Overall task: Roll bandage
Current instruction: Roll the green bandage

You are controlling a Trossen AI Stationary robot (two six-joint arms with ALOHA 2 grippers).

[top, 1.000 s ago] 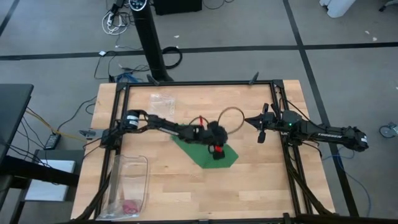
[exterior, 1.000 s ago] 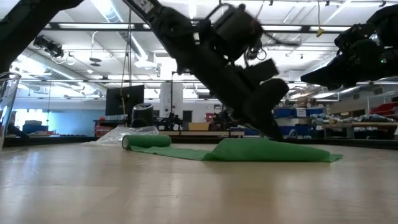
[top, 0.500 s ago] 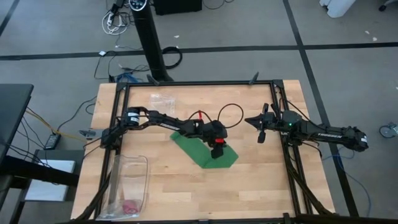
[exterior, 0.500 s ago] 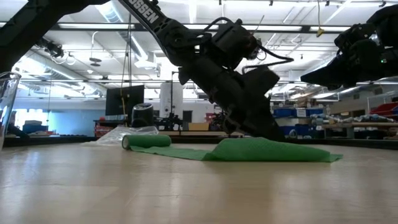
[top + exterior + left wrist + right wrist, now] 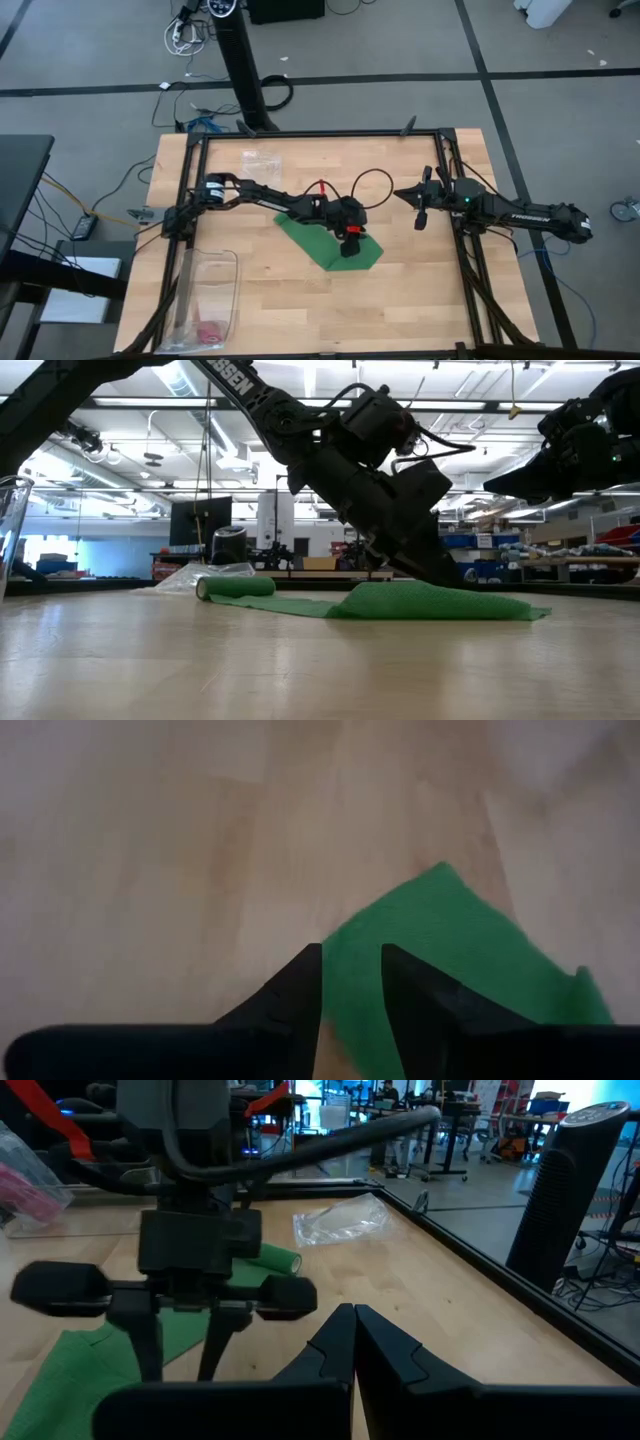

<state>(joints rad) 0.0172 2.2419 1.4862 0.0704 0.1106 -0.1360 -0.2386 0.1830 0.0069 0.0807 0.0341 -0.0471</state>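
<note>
The bright green bandage (image 5: pixel 318 240) lies partly unrolled on the wooden table. Its rolled end (image 5: pixel 235 587) is a small cylinder toward the far left, also in the right wrist view (image 5: pixel 275 1261). Its loose end (image 5: pixel 440 602) is humped up toward the right. My left gripper (image 5: pixel 348 247) points down onto that loose end, fingers a narrow gap apart (image 5: pixel 351 982). My right gripper (image 5: pixel 418 212) hovers shut and empty above the table's right side (image 5: pixel 353 1330). My left gripper comes from above, slanting down from the table's left, and its fingertips (image 5: pixel 308 960) stand on the bandage's loose end (image 5: pixel 430 935) near its edge. Green fabric shows in the gap between the fingers. Whether they pinch a fold, I cannot tell.
A clear plastic bag (image 5: pixel 262 160) lies at the far left. A clear bin (image 5: pixel 207 290) at the near left holds a small pink item (image 5: pixel 207 332). Black frame rails (image 5: pixel 455 260) run along the table's sides.
My left gripper has tipped and shifted a little over the bandage's loose end, its tips staying down on the fabric. The bandage has stayed where it was.
</note>
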